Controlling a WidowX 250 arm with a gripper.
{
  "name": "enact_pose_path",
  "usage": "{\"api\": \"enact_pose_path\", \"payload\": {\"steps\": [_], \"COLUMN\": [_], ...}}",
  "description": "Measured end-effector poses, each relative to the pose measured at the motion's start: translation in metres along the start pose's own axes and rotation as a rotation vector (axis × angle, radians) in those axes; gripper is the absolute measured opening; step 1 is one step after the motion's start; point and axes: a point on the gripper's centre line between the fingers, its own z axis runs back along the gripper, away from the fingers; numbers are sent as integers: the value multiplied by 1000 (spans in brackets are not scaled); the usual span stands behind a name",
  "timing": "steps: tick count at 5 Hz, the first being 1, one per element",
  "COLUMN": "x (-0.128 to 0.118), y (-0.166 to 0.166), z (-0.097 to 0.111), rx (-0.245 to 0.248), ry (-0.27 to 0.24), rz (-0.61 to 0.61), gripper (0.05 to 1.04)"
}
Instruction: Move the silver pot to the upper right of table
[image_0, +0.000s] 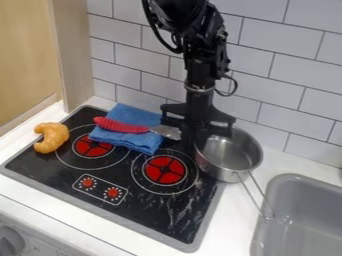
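The black gripper (194, 136) hangs down at the left rim of the silver pot (230, 153), over the back right part of the stove. Whether it touches the rim or holds it, I cannot tell. The pot stands upright beside the stove's right edge, near the tiled wall, and looks empty. Its long wire handle points toward the lower right, with the end over the sink's edge. Part of the pot's left rim is hidden behind the gripper.
A blue cloth (138, 141) lies at the back of the stove (160, 212), with a red-handled utensil (122, 125) across it. An orange-brown croissant (52, 137) rests on the stove's left edge. The grey sink (302, 220) is at lower right; white counter (275, 159) runs behind it.
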Motion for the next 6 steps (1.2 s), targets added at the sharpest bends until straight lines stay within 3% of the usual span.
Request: {"api": "enact_pose_path", "payload": {"steps": [1, 2, 3, 4, 6], "x": [-8, -11, -14, -12, -21], "y": [6, 9, 16, 21, 20], "z": [-3, 8, 24, 47, 71], "rx": [37, 47, 73, 95, 106], "ry": [34, 24, -3, -52, -67], "rz": [3, 23, 52, 98, 101], "gripper": [255, 520, 828, 1019, 998]}}
